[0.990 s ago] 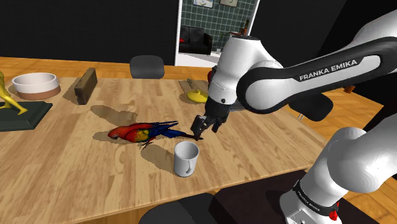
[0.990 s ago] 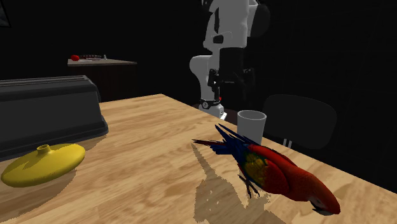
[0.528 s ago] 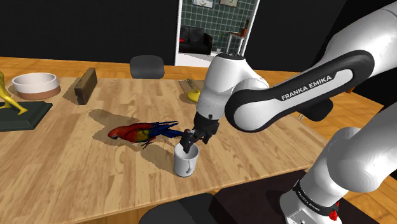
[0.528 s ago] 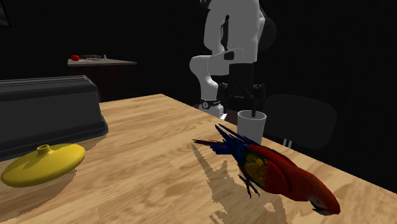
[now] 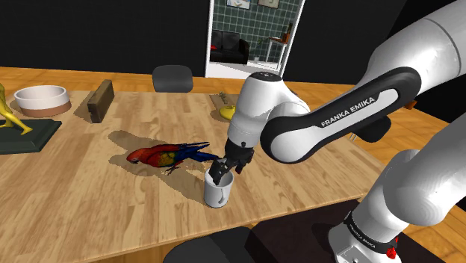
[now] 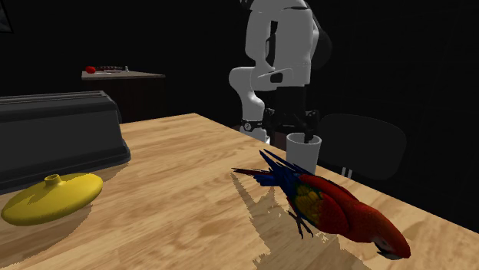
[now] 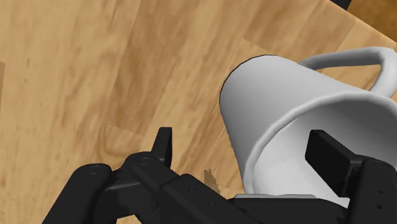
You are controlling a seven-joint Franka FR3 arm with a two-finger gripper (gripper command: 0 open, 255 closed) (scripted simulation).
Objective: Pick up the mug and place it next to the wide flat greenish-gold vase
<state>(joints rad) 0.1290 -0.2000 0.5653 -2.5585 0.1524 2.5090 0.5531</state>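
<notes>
A plain white mug (image 5: 219, 191) stands upright near the wooden table's front edge, just beside the tail of a red parrot figure (image 5: 166, 155). My black gripper (image 5: 219, 171) is down at the mug's rim, open. In the wrist view the gripper (image 7: 248, 153) straddles the mug (image 7: 280, 95) wall: one finger is inside the cup and the other outside, neither pressing on it. The mug's handle (image 7: 362, 60) points away from the fingers. The wide flat yellow vase (image 5: 229, 112) lies farther back on the table, partly behind my arm. From across the table the vase (image 6: 52, 196) and the mug (image 6: 302, 151) are far apart.
The parrot (image 6: 338, 211) lies between the mug and the vase side. A dark box (image 5: 100, 100), a white bowl (image 5: 41, 98) and a yellow figure on a dark base (image 5: 19, 128) stand at the shoulder view's left. A chair back (image 5: 172, 77) rises behind the table.
The gripper has come down and toward the shoulder view's left, from above the parrot's tail to the mug's rim. Its fingers stay open. The mug has not moved.
</notes>
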